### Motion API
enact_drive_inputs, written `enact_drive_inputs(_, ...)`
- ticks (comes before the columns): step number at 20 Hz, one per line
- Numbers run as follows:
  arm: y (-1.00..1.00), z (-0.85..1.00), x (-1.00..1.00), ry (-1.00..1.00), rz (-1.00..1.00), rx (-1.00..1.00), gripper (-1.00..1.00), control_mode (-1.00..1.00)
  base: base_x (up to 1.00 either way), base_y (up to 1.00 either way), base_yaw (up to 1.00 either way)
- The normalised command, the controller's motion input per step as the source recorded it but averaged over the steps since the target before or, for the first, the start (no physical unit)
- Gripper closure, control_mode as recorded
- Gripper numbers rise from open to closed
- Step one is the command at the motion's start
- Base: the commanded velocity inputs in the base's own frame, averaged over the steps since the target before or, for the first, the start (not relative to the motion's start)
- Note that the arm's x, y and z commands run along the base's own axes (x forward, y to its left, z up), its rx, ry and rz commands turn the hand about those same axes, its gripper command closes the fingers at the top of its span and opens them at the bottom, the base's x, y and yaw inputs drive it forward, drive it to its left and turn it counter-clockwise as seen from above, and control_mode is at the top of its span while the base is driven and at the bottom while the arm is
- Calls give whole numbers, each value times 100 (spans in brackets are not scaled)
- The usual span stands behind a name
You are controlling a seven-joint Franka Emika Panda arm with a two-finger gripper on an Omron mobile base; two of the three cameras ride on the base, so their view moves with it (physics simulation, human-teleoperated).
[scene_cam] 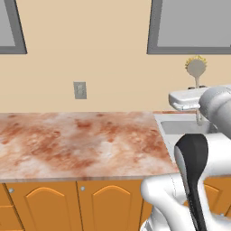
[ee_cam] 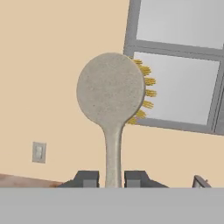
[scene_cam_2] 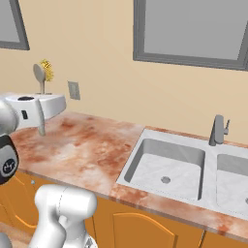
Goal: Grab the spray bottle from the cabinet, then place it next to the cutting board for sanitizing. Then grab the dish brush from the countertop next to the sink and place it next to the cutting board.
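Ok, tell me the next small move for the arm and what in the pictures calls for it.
Probably carry the dish brush onward, held high, toward wherever the cutting board lies. The gripper is shut on the brush's handle, the head pointing up, well above the countertop beside the sink. The pickup looks done, and only the placing remains.

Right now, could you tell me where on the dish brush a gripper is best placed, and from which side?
On the thin handle, as now: the gripper is shut on the upper handle of the dish brush, coming from the side opposite the bristles, one finger on each side. The handle is slim and straight, while the round head is wide, with yellow bristles on one face.
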Motion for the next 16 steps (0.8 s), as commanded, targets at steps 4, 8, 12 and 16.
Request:
enact_drive_inputs(4, 0, 3, -62, -25, 0, 1, 100, -100, 0, 0, 0)
enact_drive_inputs(8, 0, 6, -63, -28, 0, 1, 100, -100, 0, 0, 0)
enact_drive_inputs(12, -5, 1, -48, -14, 0, 2, 100, 100, -50, -12, 0)
enact_drive_inputs(16, 0, 0, 0, 0, 0, 0, 100, 100, -100, -42, -6)
